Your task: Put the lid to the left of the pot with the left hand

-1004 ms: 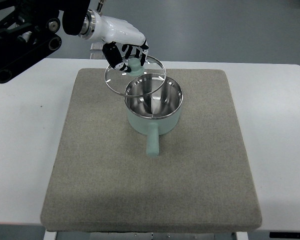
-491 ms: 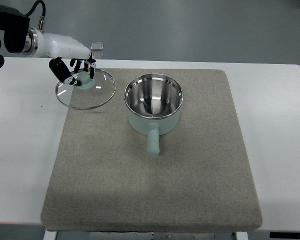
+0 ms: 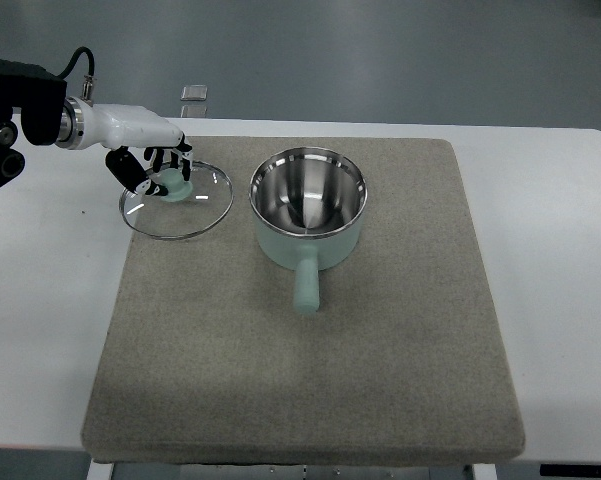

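A pale green pot (image 3: 308, 208) with a steel inside stands uncovered on the grey mat (image 3: 310, 340), its handle pointing toward me. The glass lid (image 3: 177, 200) with a green knob lies low at the mat's left edge, just left of the pot and apart from it. My left hand (image 3: 152, 166) comes in from the left, its fingers curled around the lid's knob. Whether the lid rests flat on the mat I cannot tell.
The mat lies on a white table (image 3: 560, 230) with bare strips on both sides. A small grey block (image 3: 193, 93) sits at the table's far edge behind the lid.
The lid has travelled from over the pot's left rim to the left and down to the mat's left edge. The left arm has drawn back leftward with it.
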Robot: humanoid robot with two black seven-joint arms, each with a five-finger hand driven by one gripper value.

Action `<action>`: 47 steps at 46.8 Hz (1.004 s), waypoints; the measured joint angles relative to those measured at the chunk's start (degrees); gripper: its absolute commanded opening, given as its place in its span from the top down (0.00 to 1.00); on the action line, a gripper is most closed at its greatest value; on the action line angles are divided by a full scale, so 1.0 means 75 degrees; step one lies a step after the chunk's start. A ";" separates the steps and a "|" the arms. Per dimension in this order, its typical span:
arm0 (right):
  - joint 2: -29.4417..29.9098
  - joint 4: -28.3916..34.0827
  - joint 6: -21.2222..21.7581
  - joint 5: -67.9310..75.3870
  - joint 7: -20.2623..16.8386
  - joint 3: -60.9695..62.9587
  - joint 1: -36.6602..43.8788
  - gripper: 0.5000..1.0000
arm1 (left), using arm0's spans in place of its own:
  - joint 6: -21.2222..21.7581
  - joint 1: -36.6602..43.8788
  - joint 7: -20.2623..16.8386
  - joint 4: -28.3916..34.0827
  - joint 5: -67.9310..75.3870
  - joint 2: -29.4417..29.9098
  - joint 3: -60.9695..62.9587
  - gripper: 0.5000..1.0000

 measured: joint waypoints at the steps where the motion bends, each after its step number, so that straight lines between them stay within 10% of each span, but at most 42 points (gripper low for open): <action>1: 0.0000 0.0000 0.0000 0.0000 0.0000 0.0000 -0.0001 0.16 | 0.0011 0.0015 0.0000 0.0010 0.0000 -0.0012 0.0002 1.00; 8: 0.0000 0.0000 0.0000 0.0000 0.0000 -0.0002 -0.0001 0.16 | 0.0034 0.0070 0.0000 0.0032 0.0000 -0.0069 0.0022 1.00; 13: 0.0000 0.0000 0.0000 0.0000 0.0000 -0.0001 0.0000 0.16 | 0.0035 0.0077 -0.0001 0.0063 0.0000 -0.0072 0.0058 0.80; 20: 0.0000 0.0000 0.0000 0.0000 0.0000 0.0001 0.0000 0.16 | 0.0056 0.0099 0.0000 0.0193 -0.0096 -0.0094 0.0063 0.02; 47: 0.0000 0.0000 0.0000 0.0000 0.0000 -0.0003 0.0000 0.16 | 0.0082 0.0219 0.0011 0.1333 -0.5716 -0.0047 -0.0030 0.01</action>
